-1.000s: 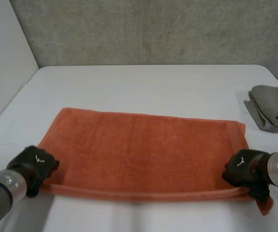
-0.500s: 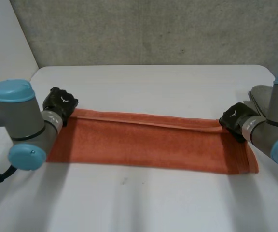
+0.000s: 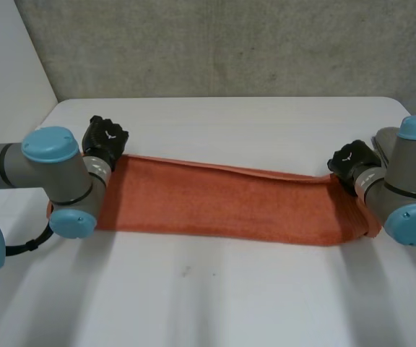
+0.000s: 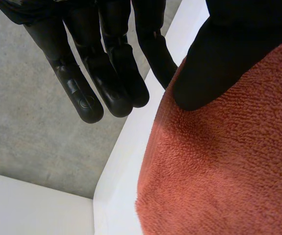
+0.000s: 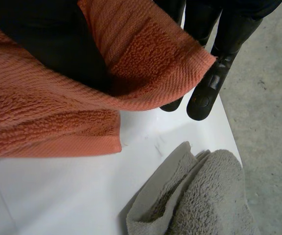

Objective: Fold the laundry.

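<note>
Two far corners of the long orange terry towel (image 3: 222, 206) meet the hands. The left hand (image 3: 105, 137) pinches the towel, straight fingers (image 4: 111, 73) past its edge, thumb atop it. The right hand (image 3: 352, 159) pinches its corner.

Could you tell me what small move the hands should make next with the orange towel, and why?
Probably lower both hands to lay their corners flat, then let go. The towel already lies doubled in a long band, but the wrist views show both far corners pinched and raised off the table.
</note>
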`<state>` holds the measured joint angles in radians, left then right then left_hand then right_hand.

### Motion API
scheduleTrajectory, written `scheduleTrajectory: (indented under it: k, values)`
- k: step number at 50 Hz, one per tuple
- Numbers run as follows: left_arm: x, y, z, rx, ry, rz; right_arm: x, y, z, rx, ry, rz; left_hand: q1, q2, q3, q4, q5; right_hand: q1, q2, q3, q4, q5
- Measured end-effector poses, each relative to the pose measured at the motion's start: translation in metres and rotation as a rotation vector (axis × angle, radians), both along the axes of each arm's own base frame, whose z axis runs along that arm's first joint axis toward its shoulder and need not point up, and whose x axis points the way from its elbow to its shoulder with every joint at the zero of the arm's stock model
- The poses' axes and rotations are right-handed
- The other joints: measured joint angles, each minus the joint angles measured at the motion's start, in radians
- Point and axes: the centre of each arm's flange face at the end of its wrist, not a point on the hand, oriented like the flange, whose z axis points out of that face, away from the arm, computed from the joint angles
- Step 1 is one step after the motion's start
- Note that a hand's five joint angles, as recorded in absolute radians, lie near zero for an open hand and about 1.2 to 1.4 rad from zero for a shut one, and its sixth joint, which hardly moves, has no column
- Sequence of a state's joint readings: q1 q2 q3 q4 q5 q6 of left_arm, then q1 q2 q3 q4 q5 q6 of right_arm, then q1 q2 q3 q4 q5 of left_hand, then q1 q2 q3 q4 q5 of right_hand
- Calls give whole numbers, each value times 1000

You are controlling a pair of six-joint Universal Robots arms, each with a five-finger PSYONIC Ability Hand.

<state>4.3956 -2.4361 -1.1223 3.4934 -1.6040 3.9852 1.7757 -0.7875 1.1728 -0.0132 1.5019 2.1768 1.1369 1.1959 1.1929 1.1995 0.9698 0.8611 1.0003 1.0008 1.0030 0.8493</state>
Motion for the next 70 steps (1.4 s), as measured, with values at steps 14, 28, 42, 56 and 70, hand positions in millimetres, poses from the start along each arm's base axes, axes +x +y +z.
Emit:
scheduleTrajectory:
  k: [14, 28, 42, 56, 70]
  values:
    - [-11, 10, -2, 10, -6, -27, -2, 7, 2, 35, 7, -5, 0, 0, 0, 0, 0, 108, 141, 132, 132, 103]
    - [-8, -28, 66, -210, 73, -1, 17, -37, 106, -326, -115, 4, 0, 0, 1, 3, 0, 118, 178, 179, 189, 141]
    - [35, 9, 288, -751, 577, 14, 21, -16, 326, -1073, -631, 127, 0, 2, 2, 3, 0, 118, 178, 179, 189, 150]
    - [47, 40, 193, -437, 468, -29, 33, -6, 180, -506, -512, 213, 0, 2, 2, 3, 9, 119, 178, 179, 189, 152]
    - [53, 70, 40, 101, 278, 43, 28, 40, 24, -47, -340, 196, 0, 2, 2, 3, 9, 119, 178, 179, 189, 152]
